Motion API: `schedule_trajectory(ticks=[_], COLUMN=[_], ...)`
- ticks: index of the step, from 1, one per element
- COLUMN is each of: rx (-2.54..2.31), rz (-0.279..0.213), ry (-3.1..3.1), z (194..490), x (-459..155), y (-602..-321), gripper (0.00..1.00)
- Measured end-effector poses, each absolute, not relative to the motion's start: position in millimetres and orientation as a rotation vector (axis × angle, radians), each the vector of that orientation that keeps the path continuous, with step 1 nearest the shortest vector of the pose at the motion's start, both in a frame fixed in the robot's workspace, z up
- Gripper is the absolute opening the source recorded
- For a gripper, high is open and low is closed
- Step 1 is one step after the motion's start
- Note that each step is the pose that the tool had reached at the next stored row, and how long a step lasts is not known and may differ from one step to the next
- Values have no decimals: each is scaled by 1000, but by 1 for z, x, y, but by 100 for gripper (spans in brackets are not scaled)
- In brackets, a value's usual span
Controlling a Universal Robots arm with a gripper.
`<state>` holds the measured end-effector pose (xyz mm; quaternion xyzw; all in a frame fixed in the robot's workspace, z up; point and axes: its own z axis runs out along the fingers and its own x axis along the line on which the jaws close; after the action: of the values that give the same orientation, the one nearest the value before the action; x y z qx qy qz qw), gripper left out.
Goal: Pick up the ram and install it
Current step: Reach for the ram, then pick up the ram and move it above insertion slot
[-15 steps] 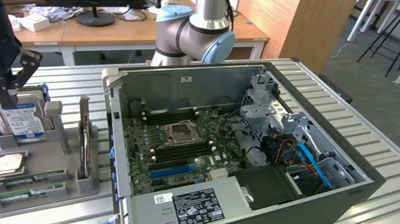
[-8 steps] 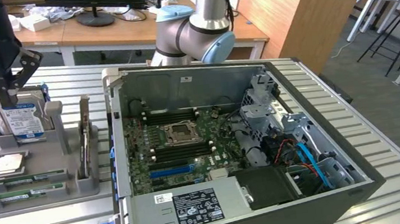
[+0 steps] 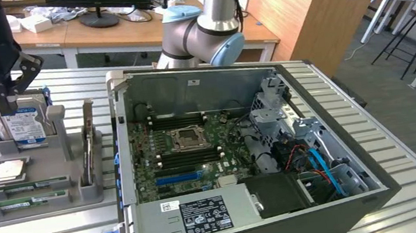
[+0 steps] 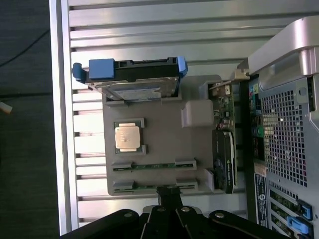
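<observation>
Your tool [image 4: 169,192] was clenched, empty, hanging over the grey holder [image 3: 83,195]. The ram [image 3: 23,202] lay in the holder's edge slot, twin ram [image 3: 37,184] one slot in; hard drive [image 3: 23,129] stood at the holder's far end.

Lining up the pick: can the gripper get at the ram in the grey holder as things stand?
Probably yes. The ram and its twin lie uncovered in the grey holder, nothing above them, and the gripper hangs over it. Its jaws are shut, though.
</observation>
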<state>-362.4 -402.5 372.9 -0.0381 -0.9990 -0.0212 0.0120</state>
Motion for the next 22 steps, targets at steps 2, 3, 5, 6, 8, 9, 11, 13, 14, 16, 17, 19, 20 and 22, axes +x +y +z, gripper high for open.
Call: schedule_trajectory(ticks=[2, 3, 5, 6, 8, 9, 11, 13, 14, 16, 17, 19, 20, 22], rx=[-119, -119, -119, -119, -119, -119, -119, -119, -119, -119, -118, -110, -101, -81], rz=[-66, -66, -66, -66, -66, -66, -66, -66, -66, -66, -66, -66, -66, -66], ry=[-3115, -3115, -3115, -3115, -3115, -3115, -3115, -3115, -3115, -3115, -3115, -3115, -3115, -3115], z=[373, 373, 373, 373, 373, 373, 373, 373, 373, 373, 373, 373, 373, 373], x=[-362, -362, -362, -362, -362, -362, -362, -362, -362, -362, -362, -362, -362, -362], y=[-405, -406, -406, -406, -406, -406, -406, -406, -406, -406, -406, -406, -406, -406], gripper=[10, 10, 10, 10, 10, 10, 10, 10, 10, 10, 10, 10, 10, 10])
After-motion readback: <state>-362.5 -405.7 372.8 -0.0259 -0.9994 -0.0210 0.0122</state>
